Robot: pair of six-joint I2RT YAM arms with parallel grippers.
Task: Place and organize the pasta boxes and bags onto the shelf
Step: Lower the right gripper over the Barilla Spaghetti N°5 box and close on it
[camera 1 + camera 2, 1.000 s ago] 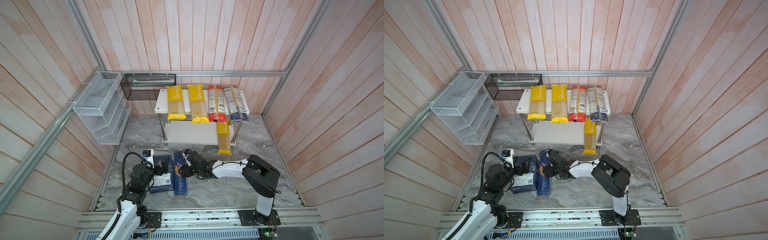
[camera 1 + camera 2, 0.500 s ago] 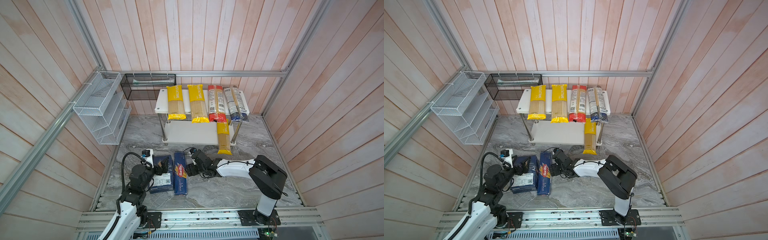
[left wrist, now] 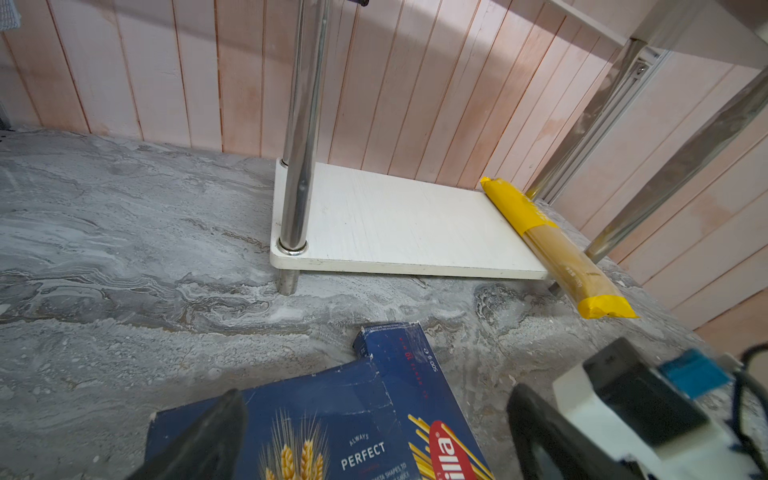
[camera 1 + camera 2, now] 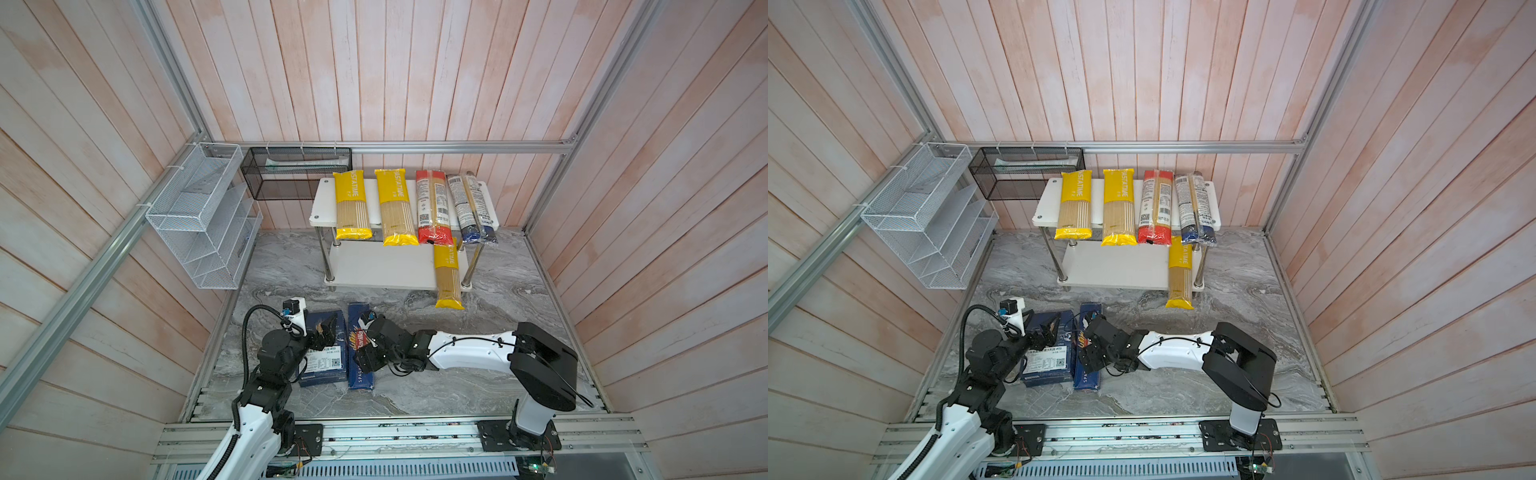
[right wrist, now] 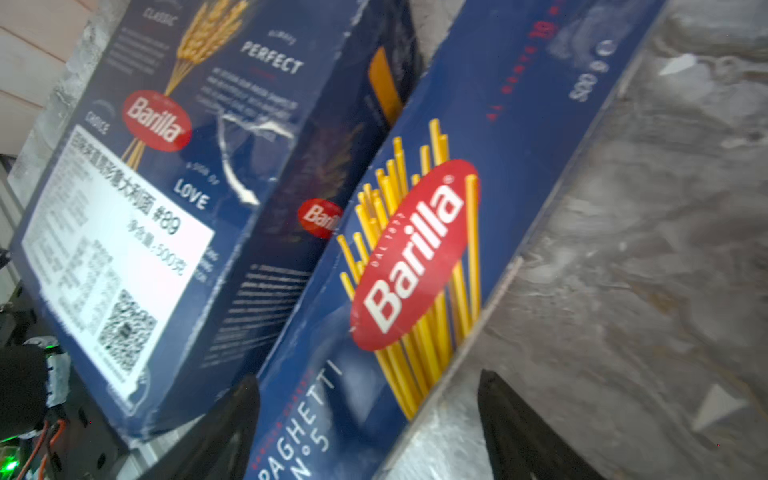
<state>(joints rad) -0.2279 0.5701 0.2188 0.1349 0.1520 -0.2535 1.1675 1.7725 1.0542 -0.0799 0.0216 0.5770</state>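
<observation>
Jaws spread, the right gripper [image 5: 370, 419] hovers above the Barilla spaghetti box [image 5: 419, 249] lying on the tabletop [image 4: 457, 386] before the shelf [image 4: 374, 266]; the left gripper [image 3: 370, 440] is likewise spread.

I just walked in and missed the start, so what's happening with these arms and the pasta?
Pasta is being put on the shelf. Four spaghetti bags lie on its top board, and a yellow bag overhangs the lower one. On the tabletop, the right gripper, open, hovers above the narrow spaghetti box, and the left gripper, open, sits over the wide box beside it.
</observation>
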